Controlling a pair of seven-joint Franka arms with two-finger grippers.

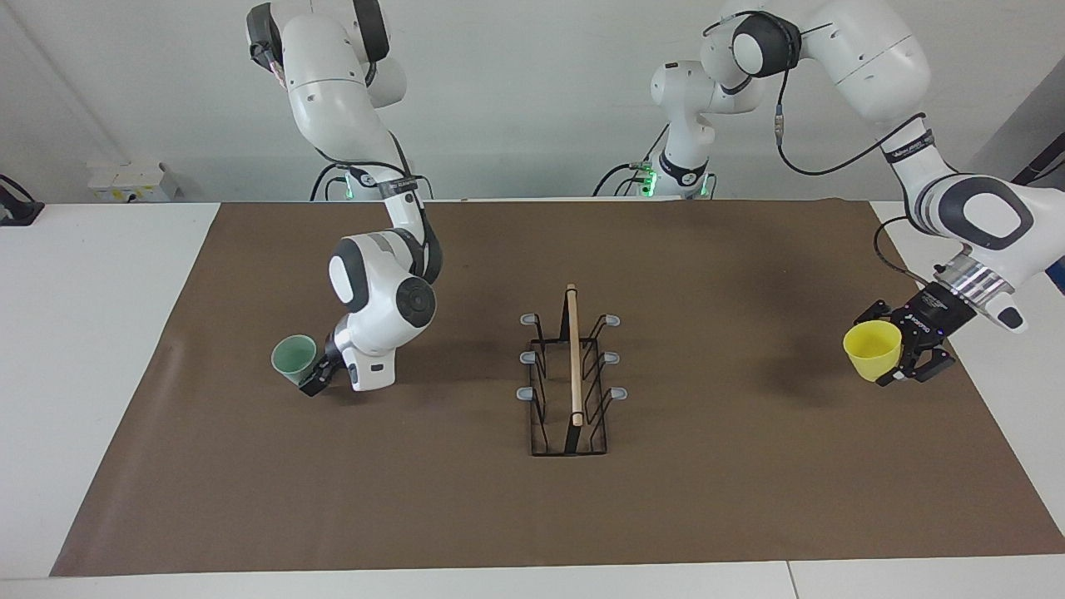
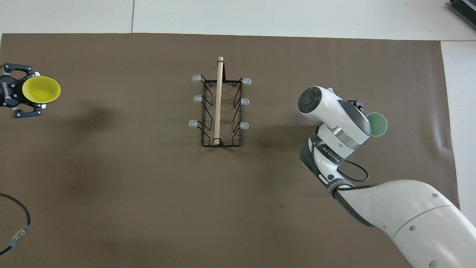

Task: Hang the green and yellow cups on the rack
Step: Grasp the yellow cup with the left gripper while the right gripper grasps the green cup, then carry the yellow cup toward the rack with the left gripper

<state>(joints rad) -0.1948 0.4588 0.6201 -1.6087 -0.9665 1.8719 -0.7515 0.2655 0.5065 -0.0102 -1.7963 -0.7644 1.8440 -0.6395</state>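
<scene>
1. The left hand [image 1: 894, 353] is gripping the yellow cup [image 1: 872, 349] around its body, holding it in the air over the left arm's end of the table [image 1: 749, 499]
2. The right hand [image 1: 314, 376] is open at the green cup [image 1: 294, 359], tilted, at the right arm's end
3. The rack [image 1: 571, 378] is standing mid-table between both cups, its pegs bare

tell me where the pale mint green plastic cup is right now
The pale mint green plastic cup is at the open right gripper, down on the brown mat toward the right arm's end of the table, well clear of the black wire rack.
</scene>
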